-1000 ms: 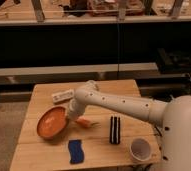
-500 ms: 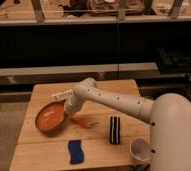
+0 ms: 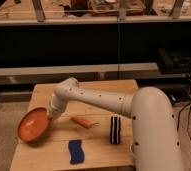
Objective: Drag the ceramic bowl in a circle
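Observation:
The ceramic bowl [image 3: 33, 124], wide, shallow and orange-terracotta, is held tilted at the left edge of the wooden table [image 3: 96, 90], partly overhanging it. My gripper [image 3: 51, 115] is at the end of the white arm, down on the bowl's right rim.
A slim orange carrot [image 3: 83, 121] lies just right of the bowl. A blue sponge [image 3: 76, 151] lies near the front edge. A black-and-white striped object [image 3: 115, 130] stands to the right. My white arm covers the table's right side. A dark shelf runs behind the table.
The bowl and my gripper have moved left and toward the front-left edge of the table. The white object at the back left and the white cup at the front right are out of sight.

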Controlling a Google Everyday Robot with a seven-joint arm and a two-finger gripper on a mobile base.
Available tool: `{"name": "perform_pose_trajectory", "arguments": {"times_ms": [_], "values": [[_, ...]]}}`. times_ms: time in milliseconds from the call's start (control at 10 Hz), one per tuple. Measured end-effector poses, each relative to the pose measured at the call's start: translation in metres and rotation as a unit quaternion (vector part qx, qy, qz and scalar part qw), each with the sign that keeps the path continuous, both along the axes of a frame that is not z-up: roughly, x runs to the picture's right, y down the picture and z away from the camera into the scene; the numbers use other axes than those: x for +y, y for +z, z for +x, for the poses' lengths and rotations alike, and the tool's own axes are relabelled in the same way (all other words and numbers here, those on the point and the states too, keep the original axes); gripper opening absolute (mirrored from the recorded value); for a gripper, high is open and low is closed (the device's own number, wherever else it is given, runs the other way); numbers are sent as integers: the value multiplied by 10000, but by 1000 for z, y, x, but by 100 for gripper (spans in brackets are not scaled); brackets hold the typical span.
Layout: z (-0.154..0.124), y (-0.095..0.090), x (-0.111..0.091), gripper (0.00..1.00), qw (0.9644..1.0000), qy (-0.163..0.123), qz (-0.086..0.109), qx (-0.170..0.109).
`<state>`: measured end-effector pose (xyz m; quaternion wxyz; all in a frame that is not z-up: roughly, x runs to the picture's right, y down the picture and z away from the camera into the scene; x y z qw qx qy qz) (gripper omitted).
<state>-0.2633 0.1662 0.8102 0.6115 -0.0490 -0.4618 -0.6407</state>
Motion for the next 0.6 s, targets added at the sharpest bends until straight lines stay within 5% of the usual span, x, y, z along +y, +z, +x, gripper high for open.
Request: {"name": "perform_pose_trajectory", "arguments": {"times_ms": [400,600], "values": [[15,-2,24,0,9999,-63,-104,23],[57,-2,37,0,9996,45,-141,240]]}}
